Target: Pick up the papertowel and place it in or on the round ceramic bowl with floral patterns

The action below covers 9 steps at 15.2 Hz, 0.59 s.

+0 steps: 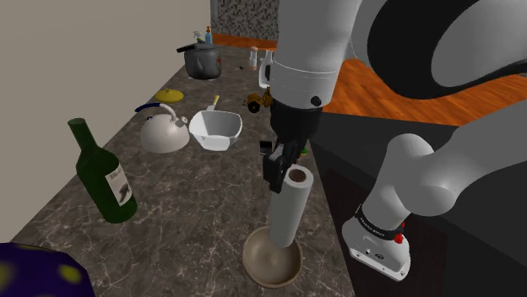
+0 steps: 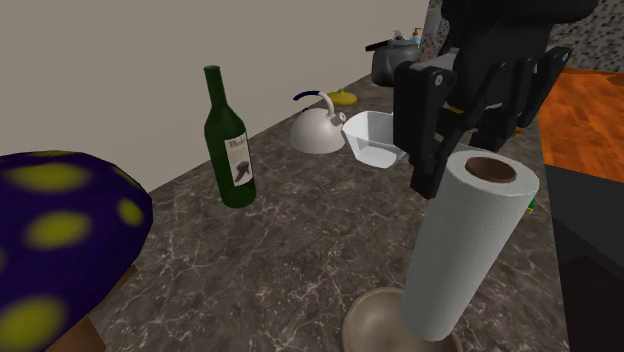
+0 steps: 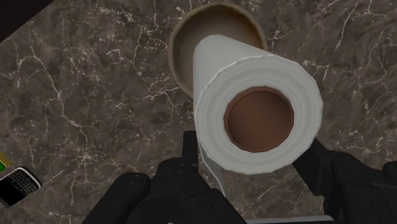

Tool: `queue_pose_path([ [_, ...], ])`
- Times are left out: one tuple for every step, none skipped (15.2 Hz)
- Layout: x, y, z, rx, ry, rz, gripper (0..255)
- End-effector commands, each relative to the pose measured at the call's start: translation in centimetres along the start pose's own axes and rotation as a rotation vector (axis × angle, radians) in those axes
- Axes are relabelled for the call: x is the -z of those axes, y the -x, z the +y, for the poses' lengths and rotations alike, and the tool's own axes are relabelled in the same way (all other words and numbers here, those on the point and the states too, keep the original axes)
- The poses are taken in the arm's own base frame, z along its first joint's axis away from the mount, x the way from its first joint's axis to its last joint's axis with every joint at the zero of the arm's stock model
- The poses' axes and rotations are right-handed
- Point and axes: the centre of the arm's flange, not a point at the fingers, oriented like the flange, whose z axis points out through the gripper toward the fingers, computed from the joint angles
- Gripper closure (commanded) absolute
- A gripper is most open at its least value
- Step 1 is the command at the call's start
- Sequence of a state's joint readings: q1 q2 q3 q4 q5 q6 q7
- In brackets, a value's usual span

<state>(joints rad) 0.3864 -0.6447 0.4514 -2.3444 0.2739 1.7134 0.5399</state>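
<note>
Papertowel (image 3: pixel 213 76) in tool (image 3: pixel 254 151), btm in bowl (image 3: pixel 183 35)

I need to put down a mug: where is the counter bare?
Bare marble lies between the wine bottle and the bowl, running toward the purple spotted object. Crowded: the far end, with kettle, white jug and pot, and the bowl itself, where the gripper clasps the paper towel roll.
</note>
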Motion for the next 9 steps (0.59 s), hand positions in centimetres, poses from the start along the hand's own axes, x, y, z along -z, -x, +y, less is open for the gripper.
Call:
queue_pose_path([
  [-1.1,0.0,0.0,0.000,0.000,0.001,255],
  [-1.7,0.0,0.0,0.000,0.000,0.001,255],
  [-2.2,0.0,0.0,0.000,0.000,0.001,255],
  [-2.7,0.0,0.0,0.000,0.000,0.001,255],
  [-3.2,-0.1,0.0,0.000,0.000,0.001,255],
  [-3.8,-0.1,0.0,0.000,0.000,0.001,255],
  [-4.3,-0.1,0.0,0.000,0.000,0.001,255],
  [-4.8,-0.1,0.0,0.000,0.000,0.001,255],
  [-5.4,-0.1,0.0,0.000,0.000,0.001,255],
])
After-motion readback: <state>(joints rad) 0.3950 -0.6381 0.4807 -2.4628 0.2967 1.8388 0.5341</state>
